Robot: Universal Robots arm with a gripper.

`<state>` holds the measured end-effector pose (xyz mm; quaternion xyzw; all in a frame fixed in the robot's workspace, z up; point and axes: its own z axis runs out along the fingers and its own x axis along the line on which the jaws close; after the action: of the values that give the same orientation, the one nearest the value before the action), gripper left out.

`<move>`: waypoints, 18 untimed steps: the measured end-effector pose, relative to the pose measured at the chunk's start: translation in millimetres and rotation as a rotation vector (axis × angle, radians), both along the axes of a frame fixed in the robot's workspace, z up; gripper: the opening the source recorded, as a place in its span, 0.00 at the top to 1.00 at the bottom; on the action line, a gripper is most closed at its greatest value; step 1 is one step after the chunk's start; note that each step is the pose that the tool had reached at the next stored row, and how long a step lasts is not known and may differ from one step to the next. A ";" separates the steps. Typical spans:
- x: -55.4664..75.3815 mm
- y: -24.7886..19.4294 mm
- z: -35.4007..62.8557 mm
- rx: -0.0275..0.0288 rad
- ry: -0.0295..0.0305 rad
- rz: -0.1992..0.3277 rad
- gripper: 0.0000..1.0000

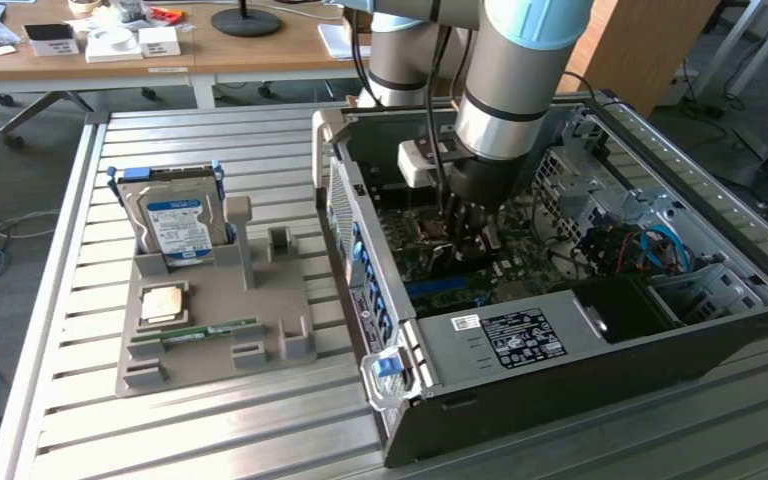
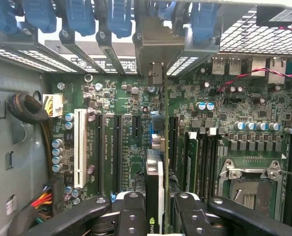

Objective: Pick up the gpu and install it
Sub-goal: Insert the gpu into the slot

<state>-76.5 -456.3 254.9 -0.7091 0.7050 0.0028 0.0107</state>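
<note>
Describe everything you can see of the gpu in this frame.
The gpu appears edge-on in the wrist view: a thin card with a dark face, a silvery edge and a small green logo near the gripper, whose fingers clamp it from both sides. It stands on edge over the green motherboard inside the open computer case, parallel to the expansion slots. Whether it is seated cannot be told.

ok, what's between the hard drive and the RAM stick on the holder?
A square CPU, lying flat on the grey holder, sits between the upright hard drive and the RAM stick. That shows in the exterior view.
</note>
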 end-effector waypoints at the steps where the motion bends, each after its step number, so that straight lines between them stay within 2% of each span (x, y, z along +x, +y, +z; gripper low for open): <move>1: 0.0 0.0 -0.1 0.0002 -0.0001 0.000 0.73; 18: -0.9 0.0 -3.4 0.0002 -0.0002 -0.010 0.73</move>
<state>-77.4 -456.2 251.5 -0.7057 0.7084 0.0028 0.0109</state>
